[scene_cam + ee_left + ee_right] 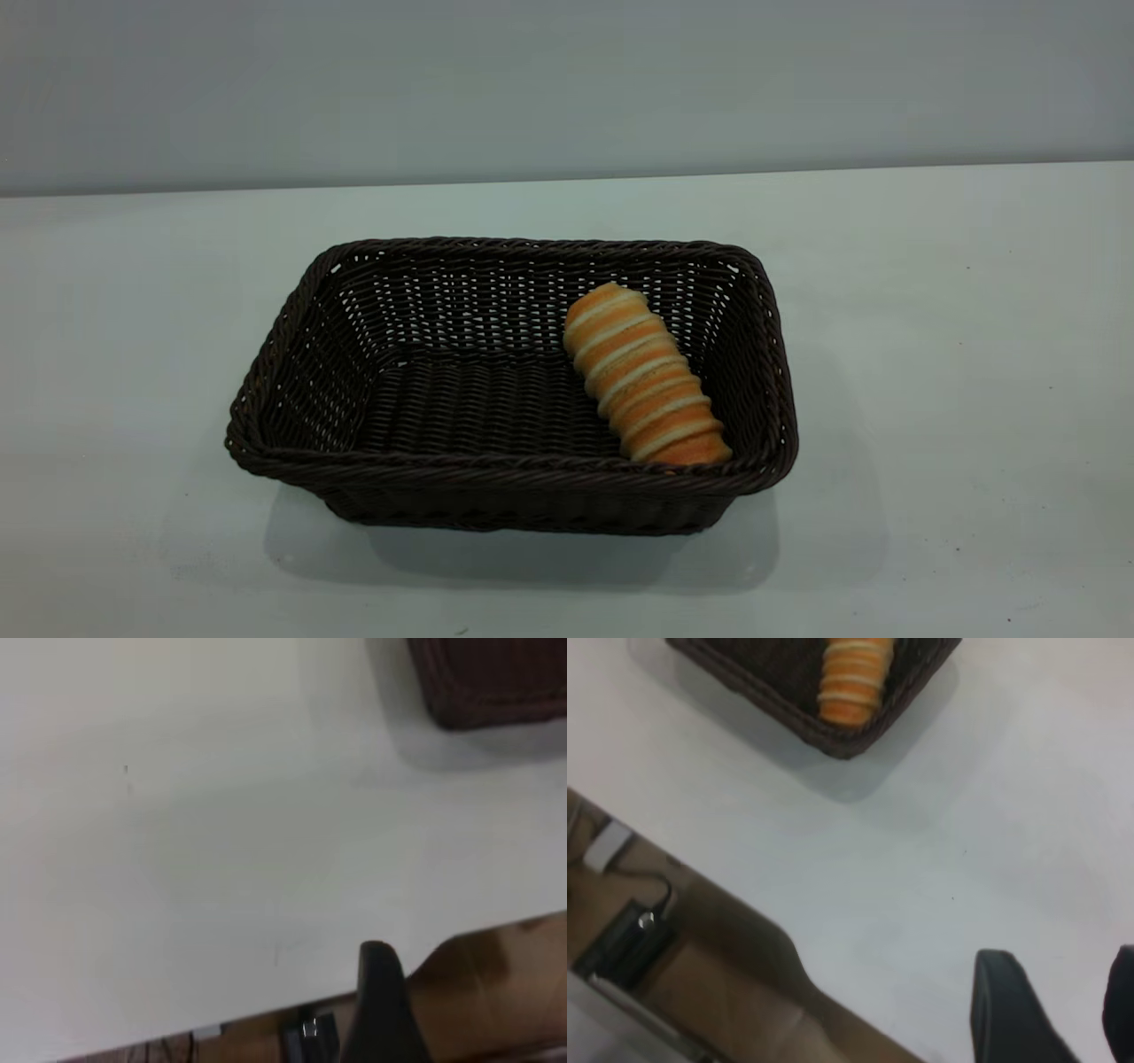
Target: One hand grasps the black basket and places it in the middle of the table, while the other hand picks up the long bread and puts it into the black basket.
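Note:
The black basket (301, 372) stands in the middle of the white table (930, 354). The long bread (642, 377) lies inside it at its right end, leaning on the right wall. Neither gripper shows in the exterior view. In the right wrist view, my right gripper (1059, 970) is open and empty above bare table near the table's edge, well away from the basket (833, 737) and the bread (852, 673). In the left wrist view, my left gripper (381, 979) hangs by the table's edge, far from the basket's corner (483, 687).
A grey wall (567, 80) rises behind the table. Beyond the table's edge both wrist views show brown floor. A black box with a cable (629, 939) lies on the floor on the left arm's side.

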Robot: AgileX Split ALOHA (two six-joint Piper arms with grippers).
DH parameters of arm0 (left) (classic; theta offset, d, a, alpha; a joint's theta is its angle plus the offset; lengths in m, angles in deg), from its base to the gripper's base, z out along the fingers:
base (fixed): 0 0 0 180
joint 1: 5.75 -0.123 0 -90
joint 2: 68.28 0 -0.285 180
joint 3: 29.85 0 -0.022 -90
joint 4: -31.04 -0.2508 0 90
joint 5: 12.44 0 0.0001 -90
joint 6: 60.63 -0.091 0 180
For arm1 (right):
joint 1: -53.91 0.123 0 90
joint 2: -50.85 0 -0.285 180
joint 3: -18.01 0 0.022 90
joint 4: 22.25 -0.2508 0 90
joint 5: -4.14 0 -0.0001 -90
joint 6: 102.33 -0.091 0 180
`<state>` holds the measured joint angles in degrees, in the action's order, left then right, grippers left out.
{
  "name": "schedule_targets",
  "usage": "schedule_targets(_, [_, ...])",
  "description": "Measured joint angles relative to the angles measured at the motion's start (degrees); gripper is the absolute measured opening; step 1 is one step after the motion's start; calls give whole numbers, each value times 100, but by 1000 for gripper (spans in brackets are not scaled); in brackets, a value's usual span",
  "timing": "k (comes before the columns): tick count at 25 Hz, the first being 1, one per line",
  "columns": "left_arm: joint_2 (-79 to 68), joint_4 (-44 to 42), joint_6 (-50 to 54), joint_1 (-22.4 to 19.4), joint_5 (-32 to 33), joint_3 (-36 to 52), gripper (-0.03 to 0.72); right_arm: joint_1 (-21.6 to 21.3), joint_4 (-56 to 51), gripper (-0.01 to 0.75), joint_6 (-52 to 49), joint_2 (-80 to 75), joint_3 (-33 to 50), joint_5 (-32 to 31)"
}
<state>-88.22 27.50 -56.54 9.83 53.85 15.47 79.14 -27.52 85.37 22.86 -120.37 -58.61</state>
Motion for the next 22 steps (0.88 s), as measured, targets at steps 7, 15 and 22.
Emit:
schedule_targets(7, [36, -15, 49, 0, -6, 264, 585, 0, 346, 251, -294, 1124, 650, -47])
schedule_targets(15, [151, -17, 72, 0, -131, 378, 585, 0, 583, 251, -507, 1507, 818, -114])
schedule_targets(22, [160, -17, 86, 0, -131, 384, 585, 0, 527, 251, -615, 1507, 823, -119])
